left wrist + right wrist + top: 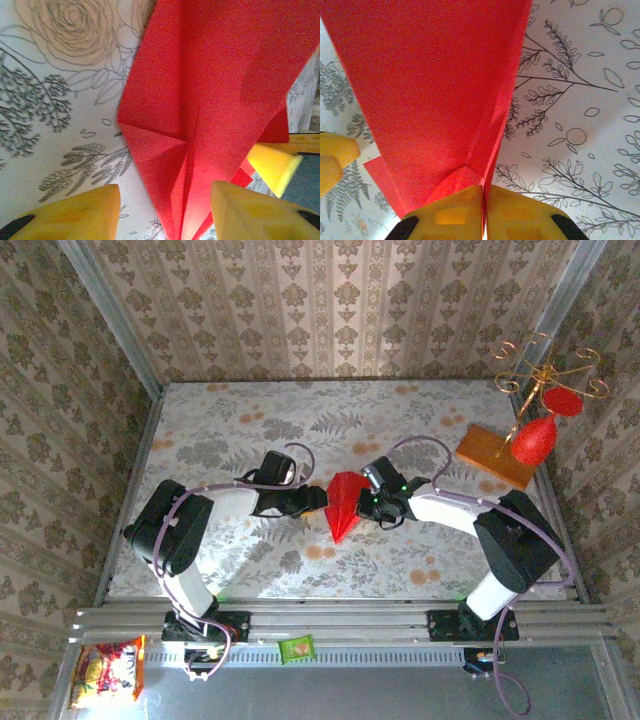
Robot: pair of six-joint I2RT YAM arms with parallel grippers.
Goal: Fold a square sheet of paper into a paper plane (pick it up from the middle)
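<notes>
Mid-fold on the flowered counter [250,420]: the paper plane [344,502], a red kite shape with a centre crease and its nose pointing toward the arm bases, is sitting at mid-counter between both arms. The right gripper [484,192] is pinching the plane's right-hand edge, jaws closed on the paper. The left gripper [165,200] is at the plane's left side, jaws half open around its edge. A wing fold seems to be in hand, and the next move is calling for the left jaws to open again without tearing the paper. Open counter is lying all round the plane, with the wooden board [497,456] and red ornament [535,438] standing well off to its right.
</notes>
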